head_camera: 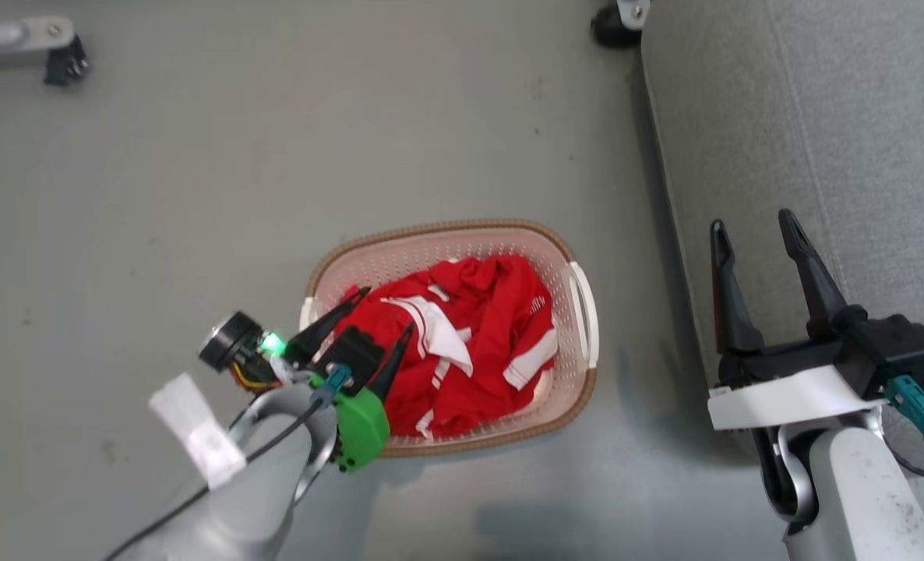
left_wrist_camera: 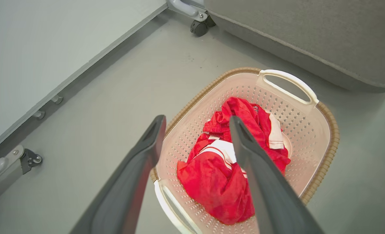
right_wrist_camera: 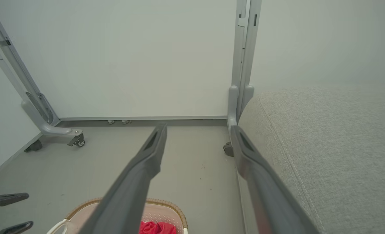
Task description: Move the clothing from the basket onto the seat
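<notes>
A 2-armed wheeled robot leans over a laundry basket on a grey floor, at the opening step of moving the clothing to the seat. The red garments with white stripes lie crumpled together inside the basket, and none of the fabric is on the grey cushion, which stands just beside the basket on the robot's right. The left gripper hangs over the basket's near-left corner with its 2 dark fingers spread wide and aimed down at the heap; in the left wrist view they appear clear of the cloth and hold nothing. The right gripper, its fingers likewise parted and empty, waits over the edge of the seat. By the look of it, the reach for a first garment is in hand. The next move calls for the left arm to descend into the pile, pinch a raised fold, lift it above the brown rim and carry it across to the cushion.
</notes>
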Motion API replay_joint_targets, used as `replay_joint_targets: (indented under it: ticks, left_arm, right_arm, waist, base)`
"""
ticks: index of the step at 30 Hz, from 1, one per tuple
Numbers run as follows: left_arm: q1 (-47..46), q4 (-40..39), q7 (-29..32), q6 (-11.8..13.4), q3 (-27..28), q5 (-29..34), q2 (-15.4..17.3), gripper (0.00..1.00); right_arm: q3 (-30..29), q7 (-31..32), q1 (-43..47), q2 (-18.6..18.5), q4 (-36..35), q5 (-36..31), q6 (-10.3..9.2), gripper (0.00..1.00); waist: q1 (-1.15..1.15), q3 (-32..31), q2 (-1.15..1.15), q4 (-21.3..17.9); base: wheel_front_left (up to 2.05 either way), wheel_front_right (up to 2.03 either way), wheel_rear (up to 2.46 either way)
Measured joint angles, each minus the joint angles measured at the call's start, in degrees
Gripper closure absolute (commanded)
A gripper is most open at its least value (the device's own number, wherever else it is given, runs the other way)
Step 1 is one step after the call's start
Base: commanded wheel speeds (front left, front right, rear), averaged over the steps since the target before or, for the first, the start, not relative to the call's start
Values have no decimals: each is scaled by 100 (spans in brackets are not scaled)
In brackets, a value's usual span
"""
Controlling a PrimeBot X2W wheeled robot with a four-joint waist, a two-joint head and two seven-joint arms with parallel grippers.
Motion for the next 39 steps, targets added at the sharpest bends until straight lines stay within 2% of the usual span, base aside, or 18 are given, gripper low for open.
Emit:
replay_joint_targets:
  ticks: [7, 10, 17, 28, 39]
  left_arm:
    - [-1332, 1458, 368, 0, -1439, -326, 29, 0]
    - [-1804, 1792, 446, -2, -2106, -313, 119, 0]
    - [-2452, 2399, 702, -11, -3075, -448, 260, 0]
    - [-2993, 2691, 1149, -11, -3573, -1080, 539, 0]
    - [-3275, 2820, 1563, -11, -3735, -1271, 787, 0]
  right_arm:
    - [86, 0, -354, 1, -23, 88, 0, 0]
    - [186, 0, -511, 2, -26, 202, 0, 0]
    - [326, 0, -734, 0, -13, 535, 0, 0]
    - [578, 0, -953, 2, 3, 849, 1, 0]
    - [814, 0, -1114, 1, -41, 939, 1, 0]
  waist:
    - [0, 701, 0, -190]
    - [0, 986, 0, -303]
    - [0, 1605, 0, -612]
    - [0, 2361, 0, -1139]
    - [0, 2886, 0, -1496]
  base:
    - [0, 0, 0]
    - [0, 0, 0]
    - [0, 0, 0]
    - [0, 0, 0]
    - [0, 0, 0]
